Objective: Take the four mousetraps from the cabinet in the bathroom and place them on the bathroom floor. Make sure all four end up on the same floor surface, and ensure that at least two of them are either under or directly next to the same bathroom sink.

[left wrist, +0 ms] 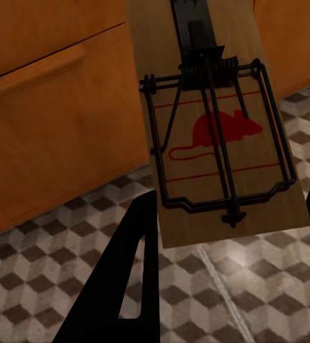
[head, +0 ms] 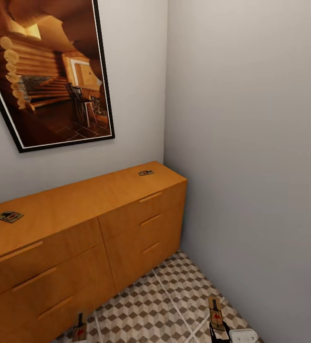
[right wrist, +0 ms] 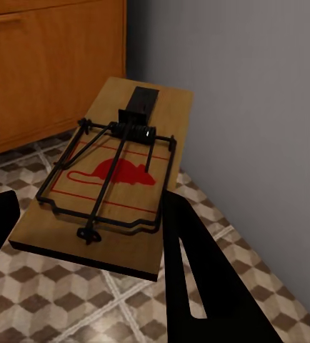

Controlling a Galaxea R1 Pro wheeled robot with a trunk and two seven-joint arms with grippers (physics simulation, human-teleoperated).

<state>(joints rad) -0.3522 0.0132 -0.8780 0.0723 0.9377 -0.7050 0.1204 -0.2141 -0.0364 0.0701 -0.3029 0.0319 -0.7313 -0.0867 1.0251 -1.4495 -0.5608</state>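
I'm gripping a brown wooden mousetrap (left wrist: 216,136) in L gripper (left wrist: 226,236), another (right wrist: 112,179) in R gripper (right wrist: 91,236). Two more are lying atop the orange-brown wooden cabinet (head: 79,228): one (head: 9,216) and another (head: 146,173).

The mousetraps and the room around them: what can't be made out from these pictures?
- Two mousetraps on the cabinet top, one at its left end, one at its far end: too small in the head view to show detail.
- Mousetrap at the left gripper and mousetrap at the right gripper: whether the fingers actually clamp them; the contact is out of sight.
- Drawer contents: hidden by closed fronts.
- White object: cut off by the bottom edge.
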